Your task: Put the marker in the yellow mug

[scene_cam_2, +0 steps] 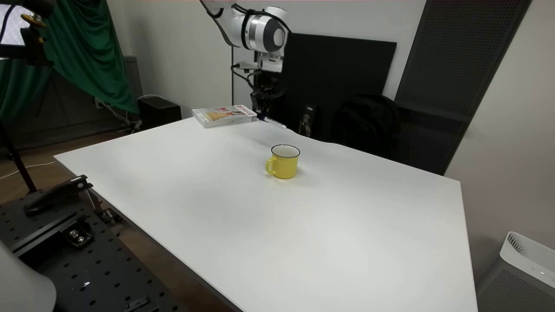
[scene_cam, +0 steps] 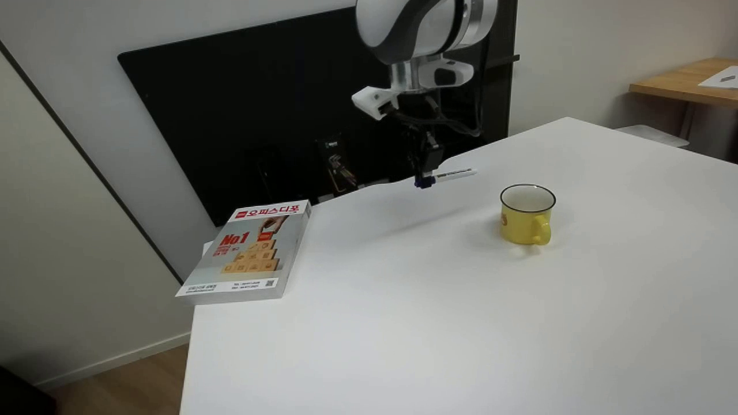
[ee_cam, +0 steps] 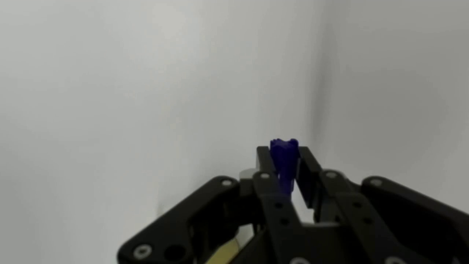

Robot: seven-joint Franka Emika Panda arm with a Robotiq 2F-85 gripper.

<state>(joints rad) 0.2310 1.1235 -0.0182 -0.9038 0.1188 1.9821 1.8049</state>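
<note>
Above a white table [scene_cam: 403, 334], in an exterior view, a robot gripper [scene_cam: 426, 178] held a marker [scene_cam: 455, 174] by its dark blue cap end, apart from an upright yellow mug [scene_cam: 522, 223]. A book [scene_cam: 248, 251] lay at the table's edge. In an exterior view, the mug stood in front of the marker, its handle [scene_cam_2: 268, 166] at picture left. In the wrist view, the jaws were narrowed to the cap's width, fingers [ee_cam: 309, 170] pinching it from both sides.

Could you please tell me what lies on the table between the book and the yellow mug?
In both exterior views, only bare white tabletop lies between the book and the yellow mug, with a faint shadow on it.
</note>
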